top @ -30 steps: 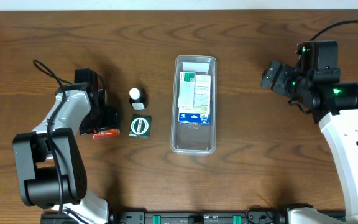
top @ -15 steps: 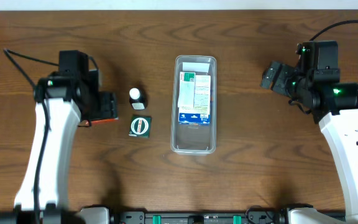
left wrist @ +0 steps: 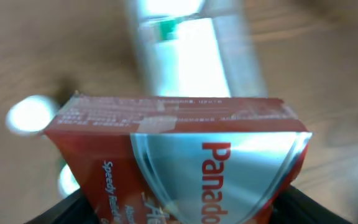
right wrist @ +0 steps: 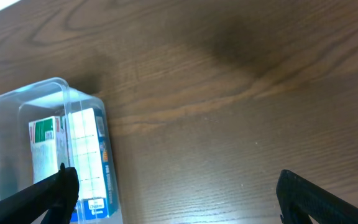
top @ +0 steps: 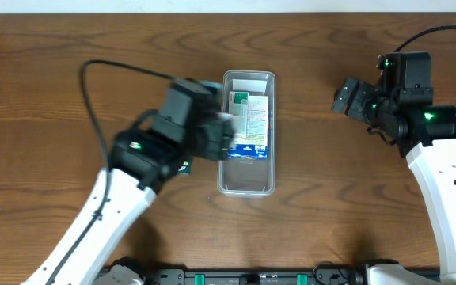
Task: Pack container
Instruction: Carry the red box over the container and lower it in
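The container is a long clear bin at the table's middle, with a blue and white box lying in it. It also shows in the right wrist view and, blurred, in the left wrist view. My left gripper is shut on a red and silver Panadol box and hovers at the container's left wall. My right gripper is open and empty over bare table to the right of the container.
A blurred white bottle cap shows to the left below the red box. The left arm covers the small bottle and most of the green box in the overhead view. The table's far edge runs along the top.
My left arm has swung fast to the right, carrying the red box from the table's left side to the container's left wall. The right arm has not moved.
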`<state>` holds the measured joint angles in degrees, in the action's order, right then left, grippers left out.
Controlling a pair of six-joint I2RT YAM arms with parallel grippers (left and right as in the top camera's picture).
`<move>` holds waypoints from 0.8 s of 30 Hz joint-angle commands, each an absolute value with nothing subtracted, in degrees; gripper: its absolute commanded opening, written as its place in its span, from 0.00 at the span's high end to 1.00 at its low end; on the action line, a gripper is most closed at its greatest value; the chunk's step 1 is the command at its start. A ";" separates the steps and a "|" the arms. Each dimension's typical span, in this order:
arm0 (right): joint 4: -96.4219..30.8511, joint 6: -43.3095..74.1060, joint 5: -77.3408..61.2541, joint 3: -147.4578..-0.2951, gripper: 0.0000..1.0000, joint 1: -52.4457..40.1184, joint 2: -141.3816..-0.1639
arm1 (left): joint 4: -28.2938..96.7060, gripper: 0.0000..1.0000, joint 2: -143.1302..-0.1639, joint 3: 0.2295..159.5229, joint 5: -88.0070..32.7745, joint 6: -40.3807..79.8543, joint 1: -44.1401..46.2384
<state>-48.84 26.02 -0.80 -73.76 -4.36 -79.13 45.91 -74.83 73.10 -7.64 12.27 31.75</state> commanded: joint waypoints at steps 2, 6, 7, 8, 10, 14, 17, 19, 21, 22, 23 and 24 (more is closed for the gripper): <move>-48.95 25.41 -0.45 -74.13 0.01 -4.08 -79.11 | 43.03 0.29 -78.26 73.82 -4.38 15.51 37.93; -48.95 25.41 -0.45 -74.13 0.01 -4.08 -79.11 | 42.13 0.29 -82.94 73.82 -3.62 18.55 41.01; -48.95 25.41 -0.45 -74.13 0.01 -4.08 -79.11 | 42.17 0.30 -84.12 73.78 -3.60 19.59 41.52; -48.95 25.41 -0.45 -74.13 0.01 -4.08 -79.11 | 42.24 0.30 -85.60 73.73 -3.62 21.39 42.00; -48.95 25.41 -0.45 -74.13 0.01 -4.08 -79.11 | 42.26 0.30 -88.44 73.73 -3.60 24.23 42.96; -48.95 25.41 -0.45 -74.13 0.01 -4.08 -79.11 | 42.30 0.31 -93.82 73.71 -3.57 28.93 43.86; -48.95 25.41 -0.45 -74.13 0.01 -4.08 -79.11 | 42.76 0.31 -96.90 73.71 -3.51 31.35 43.86; -48.95 25.43 -0.45 -74.13 0.01 -4.08 -79.11 | 43.35 0.31 -98.35 73.71 -3.57 32.51 43.86; -48.95 25.41 -0.45 -74.13 0.01 -4.08 -79.11 | 44.51 0.31 -99.20 73.71 -3.62 33.78 43.86; -48.95 25.41 -0.45 -74.13 0.01 -4.08 -79.11 | 45.25 0.32 -99.35 73.69 -3.62 34.35 43.86; -48.95 25.41 -0.45 -74.13 0.01 -4.08 -79.11 | 46.15 0.32 -99.35 73.69 -3.60 34.92 43.86; -48.95 25.43 -0.43 -74.13 0.01 -4.08 -79.11 | 46.89 0.32 -99.35 73.69 -3.60 35.33 43.86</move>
